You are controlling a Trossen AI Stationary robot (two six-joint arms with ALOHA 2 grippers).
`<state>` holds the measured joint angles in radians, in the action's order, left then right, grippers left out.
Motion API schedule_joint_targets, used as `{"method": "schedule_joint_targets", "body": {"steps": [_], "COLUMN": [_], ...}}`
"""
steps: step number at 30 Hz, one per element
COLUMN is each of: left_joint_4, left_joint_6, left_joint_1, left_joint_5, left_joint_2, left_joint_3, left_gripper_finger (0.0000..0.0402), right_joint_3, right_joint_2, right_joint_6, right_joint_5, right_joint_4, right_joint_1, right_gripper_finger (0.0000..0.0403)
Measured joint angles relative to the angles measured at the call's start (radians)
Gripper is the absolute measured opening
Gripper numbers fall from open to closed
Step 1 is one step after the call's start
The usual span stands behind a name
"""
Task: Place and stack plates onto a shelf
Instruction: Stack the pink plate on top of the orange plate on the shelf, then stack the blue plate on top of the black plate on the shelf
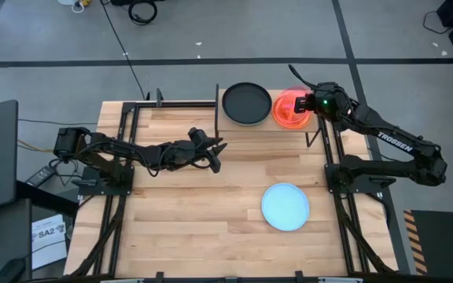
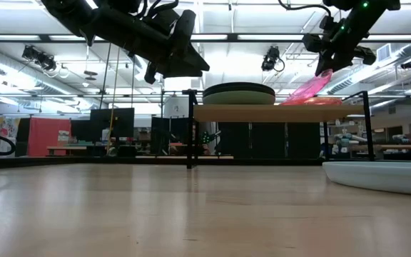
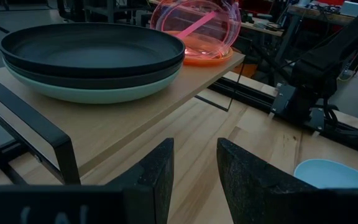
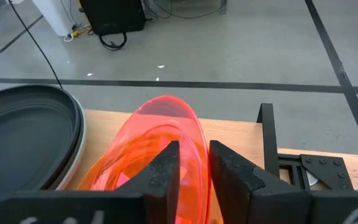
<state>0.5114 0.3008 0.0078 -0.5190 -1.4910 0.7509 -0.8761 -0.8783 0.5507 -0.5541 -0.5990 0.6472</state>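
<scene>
Pink plate (image 4: 166,149) tilted, rim let go by right pincer (image 4: 193,163) over shelf (image 2: 262,113); left pincer (image 3: 194,162) apart, mid-table.

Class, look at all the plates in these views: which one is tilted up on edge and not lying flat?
The pink plate, just released by the right gripper over the orange stack on the shelf. The black plate and blue plate lie flat.
</scene>
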Motion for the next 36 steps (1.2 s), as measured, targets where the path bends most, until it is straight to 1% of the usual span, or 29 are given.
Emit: {"method": "schedule_joint_targets", "body": {"steps": [13, 22, 28, 36], "left_joint_4": [0.0, 0.0, 0.0, 0.0], "left_joint_6": [0.0, 0.0, 0.0, 0.0], "left_joint_1": [0.0, 0.0, 0.0, 0.0], "left_joint_5": [0.0, 0.0, 0.0, 0.0], "left_joint_2": [0.0, 0.0, 0.0, 0.0], "left_joint_3": [0.0, 0.0, 0.0, 0.0], "left_gripper_finger": [0.0128, 0.0128, 0.0128, 0.0128], "right_joint_3": [0.0, 0.0, 0.0, 0.0], "right_joint_2": [0.0, 0.0, 0.0, 0.0], "right_joint_6": [0.0, -0.001, -0.002, -0.003], "right_joint_5": [-0.002, -0.002, 0.037, 0.158], "right_joint_4": [0.0, 0.0, -0.001, -0.001], "right_joint_1": [0.012, 0.023, 0.023, 0.023], "right_gripper_finger": [0.0171, 0.0218, 0.0235, 0.0234]}}
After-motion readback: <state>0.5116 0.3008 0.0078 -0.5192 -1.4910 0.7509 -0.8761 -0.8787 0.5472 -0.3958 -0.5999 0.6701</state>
